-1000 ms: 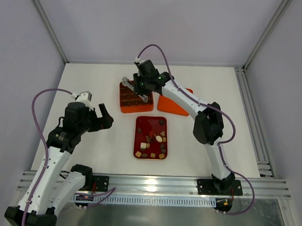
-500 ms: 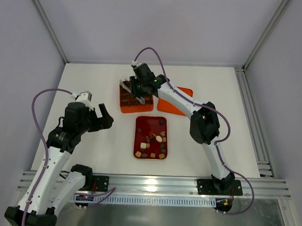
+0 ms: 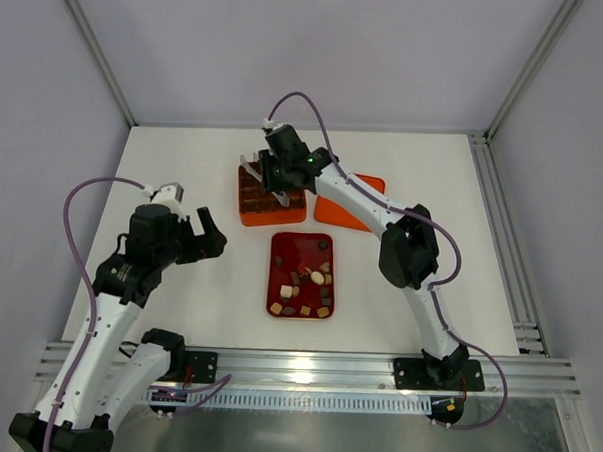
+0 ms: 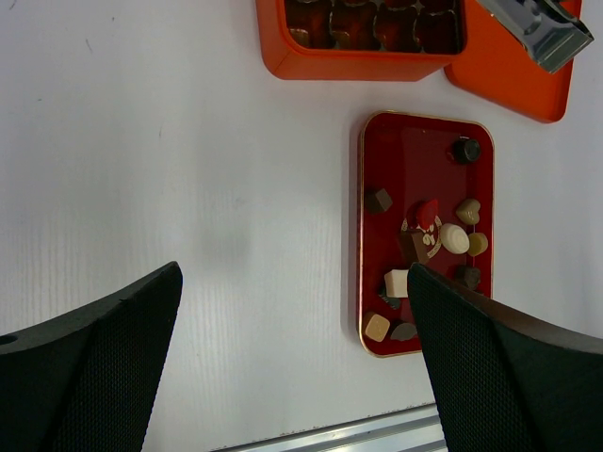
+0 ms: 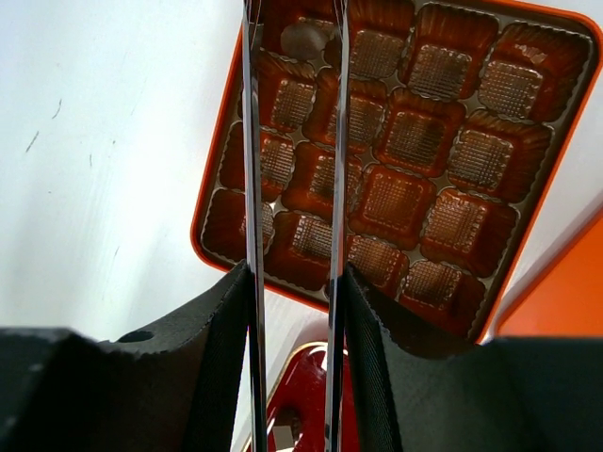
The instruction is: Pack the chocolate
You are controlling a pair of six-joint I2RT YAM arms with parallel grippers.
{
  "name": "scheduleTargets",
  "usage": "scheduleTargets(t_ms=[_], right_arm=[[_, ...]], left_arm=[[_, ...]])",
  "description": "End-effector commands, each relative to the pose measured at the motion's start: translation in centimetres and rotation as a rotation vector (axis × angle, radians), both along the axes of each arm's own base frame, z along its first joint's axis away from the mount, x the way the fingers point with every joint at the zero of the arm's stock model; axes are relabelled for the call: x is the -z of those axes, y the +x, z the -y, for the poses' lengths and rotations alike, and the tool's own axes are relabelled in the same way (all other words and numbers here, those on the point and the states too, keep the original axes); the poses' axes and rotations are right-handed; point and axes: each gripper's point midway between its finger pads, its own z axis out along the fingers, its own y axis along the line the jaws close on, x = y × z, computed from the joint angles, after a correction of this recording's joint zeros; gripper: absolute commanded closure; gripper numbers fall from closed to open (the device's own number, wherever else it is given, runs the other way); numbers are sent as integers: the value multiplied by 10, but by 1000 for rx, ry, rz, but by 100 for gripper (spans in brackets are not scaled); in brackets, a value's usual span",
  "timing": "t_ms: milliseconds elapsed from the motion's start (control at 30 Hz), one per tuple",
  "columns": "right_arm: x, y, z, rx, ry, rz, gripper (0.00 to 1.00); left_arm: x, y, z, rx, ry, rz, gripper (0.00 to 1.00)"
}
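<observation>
Bright, even overhead light — soft shadows, sharp focus.

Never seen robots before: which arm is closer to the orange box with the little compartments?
Right. The right fingers hang directly over the orange box; the left fingers sit apart from it, off to its left.

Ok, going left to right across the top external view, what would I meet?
left gripper, black and open → orange box with grid compartments → flat orange lid. Left out: the dark red flat tray of chocolate pieces, which straddles the box and the lid.
</observation>
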Motion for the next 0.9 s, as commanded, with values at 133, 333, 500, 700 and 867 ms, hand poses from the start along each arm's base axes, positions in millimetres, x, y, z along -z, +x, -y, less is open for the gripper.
scheduleTargets(t_ms=[133, 333, 500, 700, 867], right_arm=[[-95, -23, 32, 20, 56, 150, 57], [-110, -76, 82, 32, 60, 149, 57], [-92, -133, 123, 34, 55, 103, 58], [-51, -206, 158, 29, 27, 22, 60], [-23, -251, 157, -18, -1, -40, 60]], left_arm=[[-3, 4, 0, -5, -1, 26, 0], [-3, 5, 0, -6, 0, 24, 0], [-6, 4, -1, -10, -1, 33, 0], [-5, 4, 1, -3, -4, 28, 0], [-3, 4, 2, 1, -4, 20, 0]])
